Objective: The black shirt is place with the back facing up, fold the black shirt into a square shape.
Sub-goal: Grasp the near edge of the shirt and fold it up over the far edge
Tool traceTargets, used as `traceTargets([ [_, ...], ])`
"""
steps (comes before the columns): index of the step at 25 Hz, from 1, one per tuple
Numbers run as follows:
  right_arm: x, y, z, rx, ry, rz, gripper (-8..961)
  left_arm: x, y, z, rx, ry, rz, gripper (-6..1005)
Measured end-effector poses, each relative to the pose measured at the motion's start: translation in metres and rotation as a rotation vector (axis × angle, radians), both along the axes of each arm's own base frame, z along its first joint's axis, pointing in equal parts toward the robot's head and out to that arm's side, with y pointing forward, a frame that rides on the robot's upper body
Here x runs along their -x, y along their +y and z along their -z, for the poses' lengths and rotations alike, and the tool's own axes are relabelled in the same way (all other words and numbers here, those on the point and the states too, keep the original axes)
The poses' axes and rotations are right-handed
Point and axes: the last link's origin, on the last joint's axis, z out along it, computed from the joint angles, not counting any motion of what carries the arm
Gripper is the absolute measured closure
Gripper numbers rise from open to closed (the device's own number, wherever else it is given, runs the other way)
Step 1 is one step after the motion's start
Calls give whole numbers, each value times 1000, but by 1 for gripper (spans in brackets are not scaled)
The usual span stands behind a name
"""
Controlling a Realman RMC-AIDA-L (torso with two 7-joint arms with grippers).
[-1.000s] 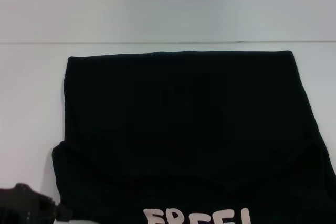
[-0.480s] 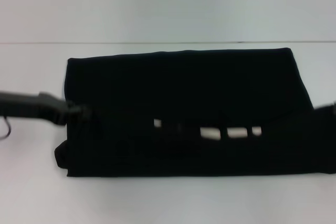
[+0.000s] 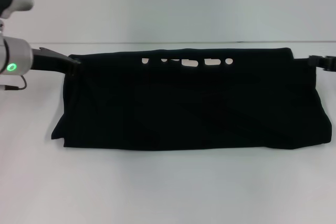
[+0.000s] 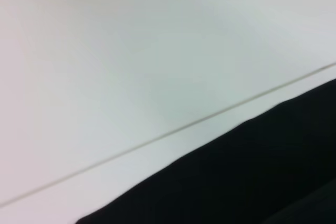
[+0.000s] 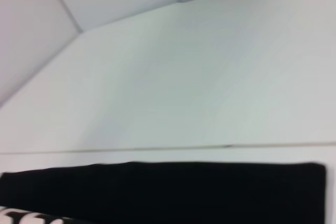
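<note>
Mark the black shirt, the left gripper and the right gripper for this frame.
black shirt (image 3: 189, 108), head view, middle of the folded cloth.
left gripper (image 3: 72, 60), head view, tip at the shirt's far left corner.
right gripper (image 3: 315, 60), head view, tip at the shirt's far right corner.

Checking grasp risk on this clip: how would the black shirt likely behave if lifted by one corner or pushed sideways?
Probably floppy: the black shirt lies folded over on itself with soft rounded edges on the table. Lifted by one corner, it would likely sag and unfold; the left gripper and right gripper sit at opposite far corners. Pushed, it would likely bunch rather than slide whole.
</note>
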Motion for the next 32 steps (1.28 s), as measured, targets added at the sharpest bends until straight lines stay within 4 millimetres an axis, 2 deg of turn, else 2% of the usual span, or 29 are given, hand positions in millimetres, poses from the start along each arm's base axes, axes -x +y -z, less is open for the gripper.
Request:
traceTargets([
  [6, 10, 26, 20, -65, -75, 58, 937, -4, 13, 17, -56, 100, 28, 970],
  [15, 33, 48, 39, -124, -152, 60, 937, -6, 20, 17, -104, 144, 44, 968],
  [32, 35, 57, 33, -181, -189, 82, 937, -14, 30, 15, -153, 168, 66, 966],
])
